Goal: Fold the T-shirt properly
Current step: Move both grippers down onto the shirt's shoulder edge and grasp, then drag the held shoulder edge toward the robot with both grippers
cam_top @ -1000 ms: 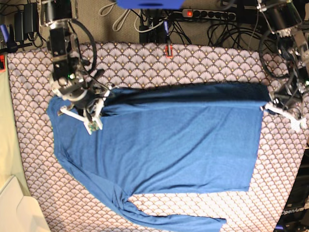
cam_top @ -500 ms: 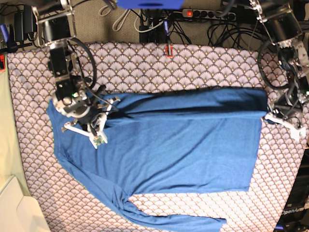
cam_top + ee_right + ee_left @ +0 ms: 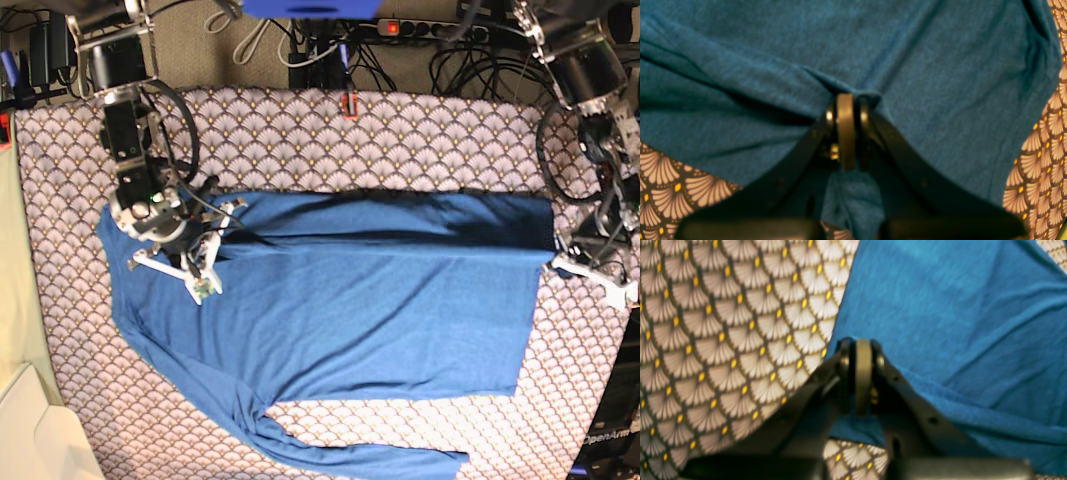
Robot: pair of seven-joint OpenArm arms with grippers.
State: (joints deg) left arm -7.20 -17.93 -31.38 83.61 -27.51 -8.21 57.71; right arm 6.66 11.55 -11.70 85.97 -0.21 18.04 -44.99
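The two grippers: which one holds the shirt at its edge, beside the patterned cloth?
The left gripper: it pinches the T-shirt at its edge. The right gripper grips farther inside.

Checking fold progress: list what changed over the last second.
Both grippers, left gripper and right gripper, stayed shut on the T-shirt and carried its folded upper edge down the base view, over the body. The lower sleeve and the patterned cloth stayed put.

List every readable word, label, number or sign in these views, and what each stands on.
"OpenArm": pale lettering on the dark robot base at the lower right edge of the base view, cut off by the frame.
T-shirt: plain, no print.
Patterned cloth: only scallops, no text.
Nothing else is legible.
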